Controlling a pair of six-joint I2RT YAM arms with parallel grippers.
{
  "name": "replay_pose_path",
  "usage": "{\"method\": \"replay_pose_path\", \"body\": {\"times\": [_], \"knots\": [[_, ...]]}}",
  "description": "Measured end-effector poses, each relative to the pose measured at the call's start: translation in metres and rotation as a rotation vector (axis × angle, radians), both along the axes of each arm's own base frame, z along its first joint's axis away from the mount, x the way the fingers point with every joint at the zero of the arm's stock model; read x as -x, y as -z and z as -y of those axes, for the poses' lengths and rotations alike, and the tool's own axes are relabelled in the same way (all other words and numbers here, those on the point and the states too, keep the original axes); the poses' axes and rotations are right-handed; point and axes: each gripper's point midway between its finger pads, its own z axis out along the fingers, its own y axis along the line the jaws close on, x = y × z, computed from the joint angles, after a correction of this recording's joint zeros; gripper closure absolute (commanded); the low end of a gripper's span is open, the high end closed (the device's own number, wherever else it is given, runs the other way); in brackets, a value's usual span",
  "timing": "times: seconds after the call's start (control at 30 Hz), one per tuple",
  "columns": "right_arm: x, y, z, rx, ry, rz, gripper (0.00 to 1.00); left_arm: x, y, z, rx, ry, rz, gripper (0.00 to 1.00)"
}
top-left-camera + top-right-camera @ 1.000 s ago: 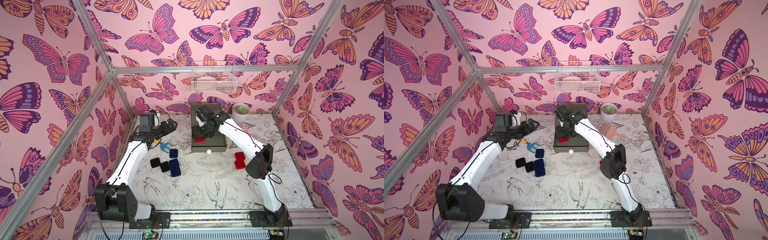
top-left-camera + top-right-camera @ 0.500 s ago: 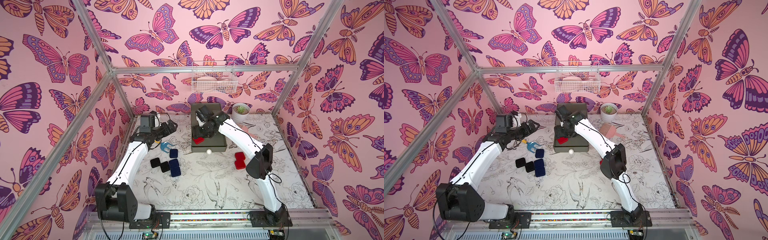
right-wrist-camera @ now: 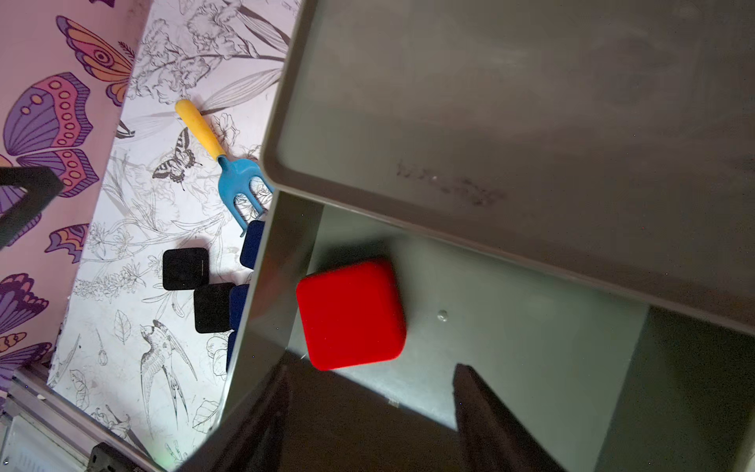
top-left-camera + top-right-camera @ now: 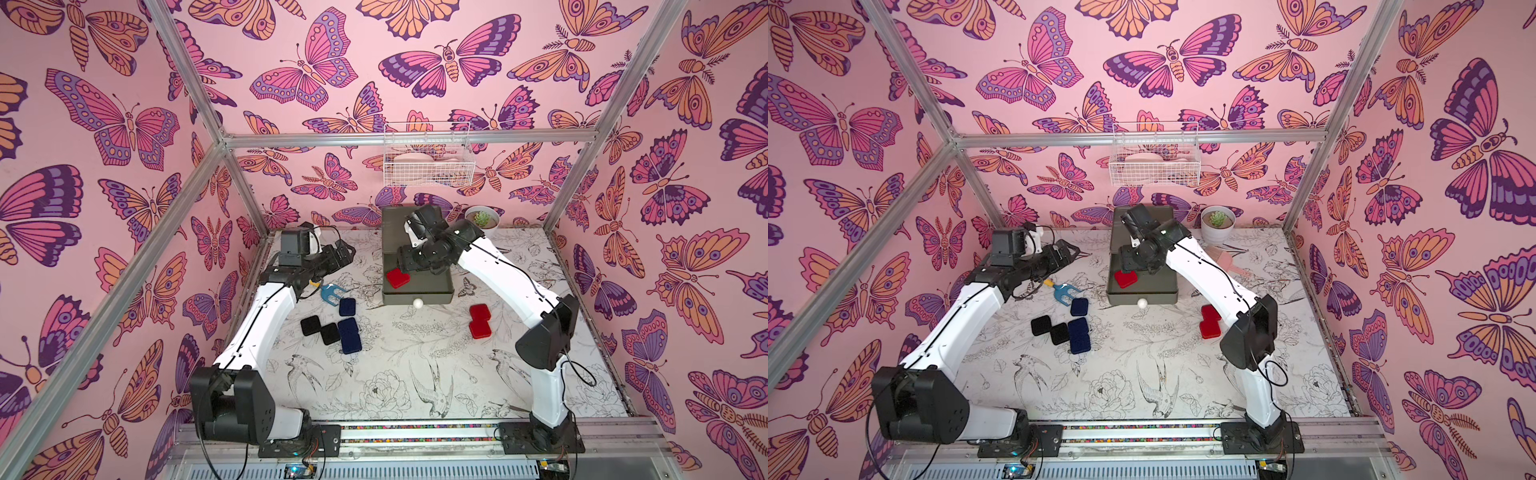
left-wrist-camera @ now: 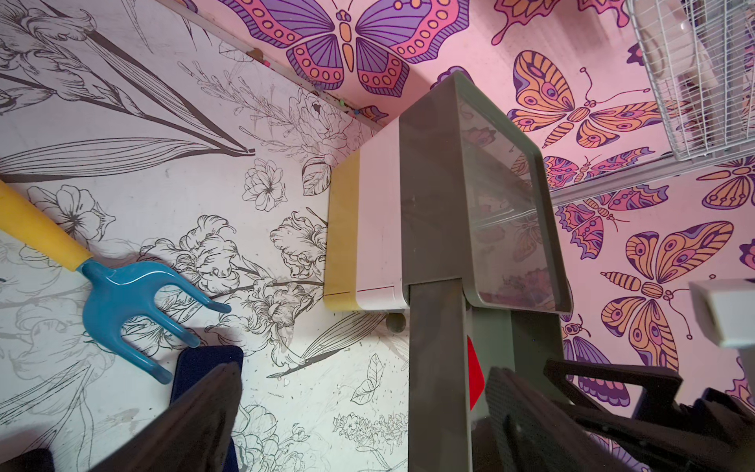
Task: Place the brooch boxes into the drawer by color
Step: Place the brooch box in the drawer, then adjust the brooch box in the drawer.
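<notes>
As red brooch box (image 3: 351, 314) lies loose in olive top drawer (image 4: 432, 284), right gripper (image 3: 371, 370) gapes empty, left gripper (image 4: 345, 254) wide; next: fetch remaining red boxes (image 4: 479, 312).

- Walls (image 4: 124, 124): pink, printed with large butterflies, evenly lit.
- Aluminium frame (image 4: 407, 139) along wall edges.
- Table (image 4: 415, 374): white, black line-drawn flowers and birds.
- White wire basket (image 4: 428, 178) on back wall.
</notes>
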Motion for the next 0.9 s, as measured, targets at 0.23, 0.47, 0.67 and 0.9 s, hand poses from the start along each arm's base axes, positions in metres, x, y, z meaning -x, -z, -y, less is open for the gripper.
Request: {"method": "replay_pose_path", "body": {"times": [0.23,0.47,0.67,0.9], "knots": [[-0.008,0.019,0.024,0.080,0.036,0.000,1.00,0.000,0.000,0.001,0.003,0.003,0.000,0.00],[-0.013,0.042,0.023,0.125,0.039,-0.029,1.00,0.000,0.000,0.001,0.004,0.005,-0.001,0.00],[-0.016,0.064,0.020,0.154,0.037,-0.061,1.00,0.000,0.000,0.001,0.004,0.005,-0.002,0.00],[-0.014,0.066,0.013,0.133,0.018,-0.084,1.00,-0.001,0.003,0.001,0.004,0.005,-0.008,0.00]]}}
